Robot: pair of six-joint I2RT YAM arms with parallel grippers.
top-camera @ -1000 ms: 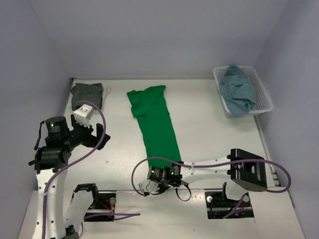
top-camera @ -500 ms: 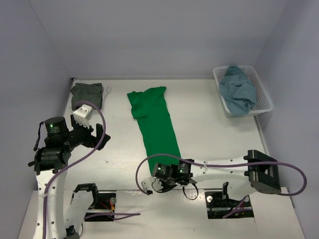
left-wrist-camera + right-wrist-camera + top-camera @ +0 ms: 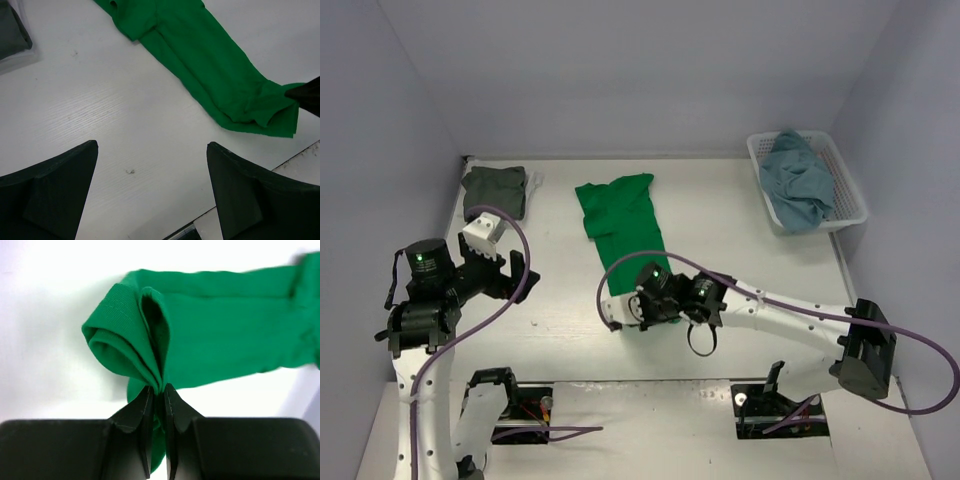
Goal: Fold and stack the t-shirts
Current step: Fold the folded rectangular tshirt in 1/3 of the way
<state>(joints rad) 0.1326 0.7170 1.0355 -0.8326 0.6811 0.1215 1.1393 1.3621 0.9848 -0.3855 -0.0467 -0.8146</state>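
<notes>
The right gripper (image 3: 159,389) was pinched almost closed on the bunched near hem of the green t-shirt (image 3: 626,228), apparently lifted just off the table (image 3: 750,250). The shirt's long strip ran from that grip toward the far edge, so folding meant carrying the hem farther. The left gripper (image 3: 151,150) hung wide, well apart on the left.

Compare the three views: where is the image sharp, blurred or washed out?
Top external: even light, sharp, faint shadows. Left wrist: green t-shirt crisp, the left gripper's fingers dark, slightly soft. Right wrist: table bleached near white, shirt's far end blurred, fold at the right gripper sharp.
</notes>
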